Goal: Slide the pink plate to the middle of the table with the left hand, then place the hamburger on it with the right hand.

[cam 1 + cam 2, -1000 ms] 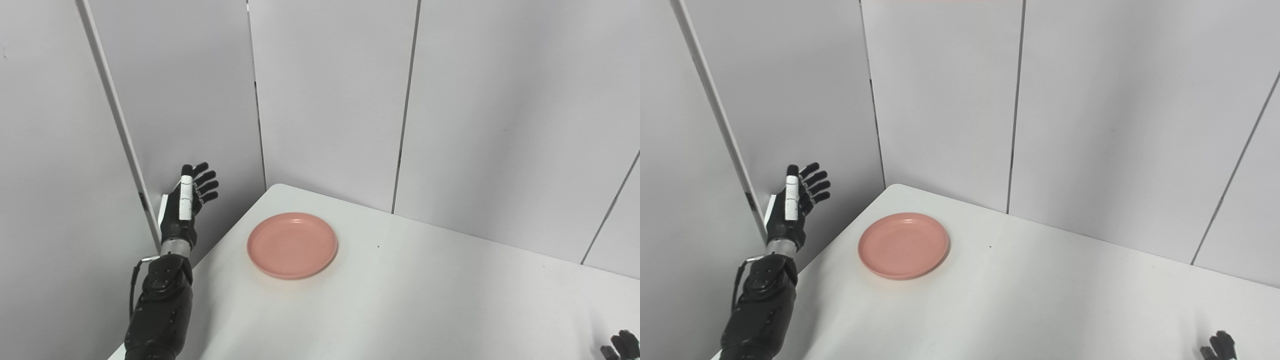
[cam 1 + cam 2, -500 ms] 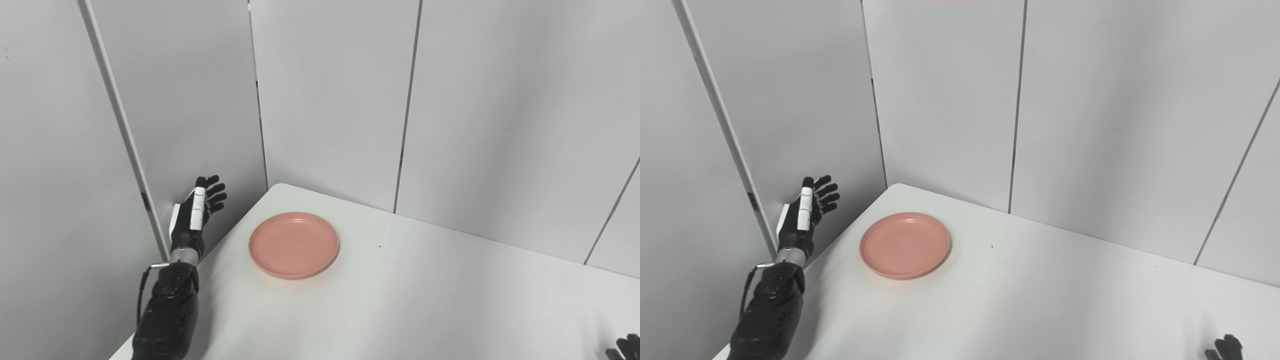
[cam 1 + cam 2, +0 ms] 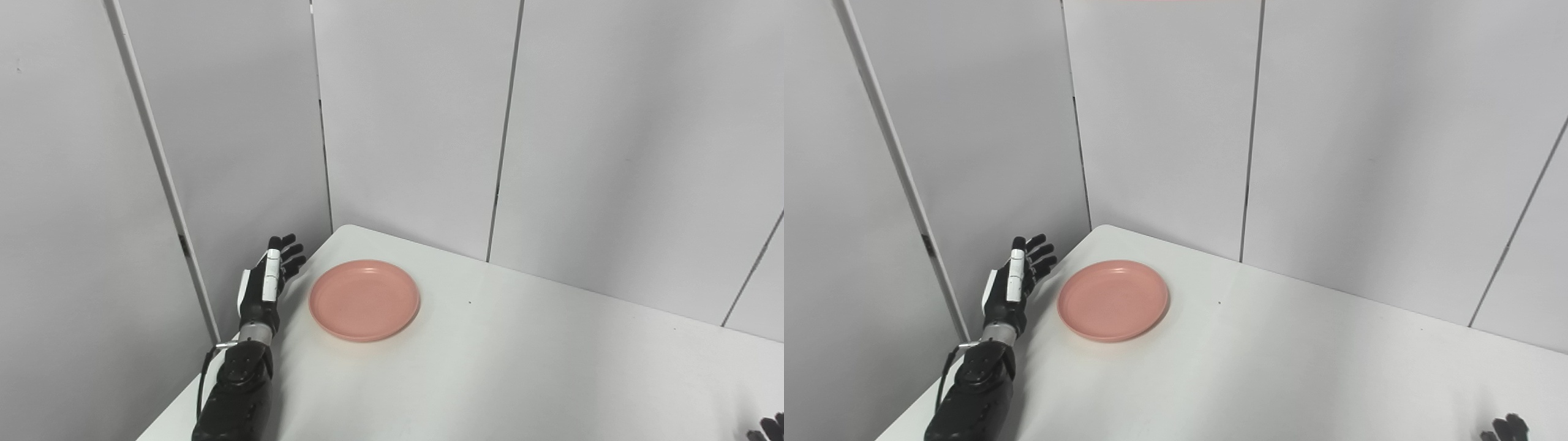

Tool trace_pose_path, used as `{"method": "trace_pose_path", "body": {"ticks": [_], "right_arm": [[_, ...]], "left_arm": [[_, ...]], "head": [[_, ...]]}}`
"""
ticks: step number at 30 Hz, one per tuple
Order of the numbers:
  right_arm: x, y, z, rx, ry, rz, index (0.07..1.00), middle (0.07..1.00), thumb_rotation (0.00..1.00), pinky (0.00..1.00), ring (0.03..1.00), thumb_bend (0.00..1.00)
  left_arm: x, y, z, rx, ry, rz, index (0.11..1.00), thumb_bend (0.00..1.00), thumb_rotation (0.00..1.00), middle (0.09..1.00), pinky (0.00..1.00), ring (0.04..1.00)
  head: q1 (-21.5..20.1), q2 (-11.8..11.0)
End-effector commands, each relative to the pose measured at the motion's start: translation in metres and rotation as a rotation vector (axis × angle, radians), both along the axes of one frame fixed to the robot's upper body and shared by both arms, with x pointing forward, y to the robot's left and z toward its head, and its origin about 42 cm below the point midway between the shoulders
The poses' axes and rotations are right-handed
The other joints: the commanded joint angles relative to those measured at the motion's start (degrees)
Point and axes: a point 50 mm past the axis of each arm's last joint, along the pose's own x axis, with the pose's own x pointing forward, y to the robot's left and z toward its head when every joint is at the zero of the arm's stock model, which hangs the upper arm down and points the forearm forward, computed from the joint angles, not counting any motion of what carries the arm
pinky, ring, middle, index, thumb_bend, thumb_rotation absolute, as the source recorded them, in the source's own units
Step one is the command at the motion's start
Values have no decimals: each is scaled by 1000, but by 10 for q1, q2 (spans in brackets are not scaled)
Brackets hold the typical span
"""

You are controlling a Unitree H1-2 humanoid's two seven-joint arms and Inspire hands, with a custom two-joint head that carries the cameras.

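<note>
Step in hand, judged: get the left robot hand (image 3: 264, 288) against the plate (image 3: 364, 299) so it could be slid toward mid-counter. Plate sat near the far left corner of the counter (image 3: 520, 367), flat, empty, rim up.

To do it well: bring the hand down level with the rim on the plate's left/far side, fingers flat against the outer rim, then push right and toward the robot in one slow straight stroke. Low contact mattered; pressing on top of the rim could tip the shallow plate, and a fast shove could send it skidding on the smooth top. Stop with room left on the right for the other arm to reach in.

Left robot hand: fingers spread and extended, thumb apart, holding nothing. It hovered at the counter's left edge, just beside the plate's left rim but apart from it; a gap showed between fingertips (image 3: 1041, 251) and rim in both views. Whether the palm touched the counter edge could not be told.

Right robot hand (image 3: 1503, 427): only dark fingertips showed at the bottom right corner, well apart from the plate. Open or closed, cannot tell. Nothing visibly held.

Hamburger: not in view. Plate not yet moved to the middle.
</note>
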Motion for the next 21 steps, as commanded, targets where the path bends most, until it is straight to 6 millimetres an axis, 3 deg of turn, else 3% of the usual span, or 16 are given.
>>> {"method": "trace_pose_path", "body": {"ticks": [1, 21], "right_arm": [[-3, 1, 4, 6, -23, 2, 1000, 1000, 821, 1000, 1000, 441], [-7, 0, 6, -2, -11, -1, 1000, 1000, 805, 1000, 1000, 464]], "left_arm": [[12, 1, 27, 43, -101, 2, 776, 898, 1000, 794, 860, 776], [26, -28, 22, 38, -92, -74, 787, 860, 1000, 806, 865, 788]], "head": [[1, 0], [-1, 8]]}}
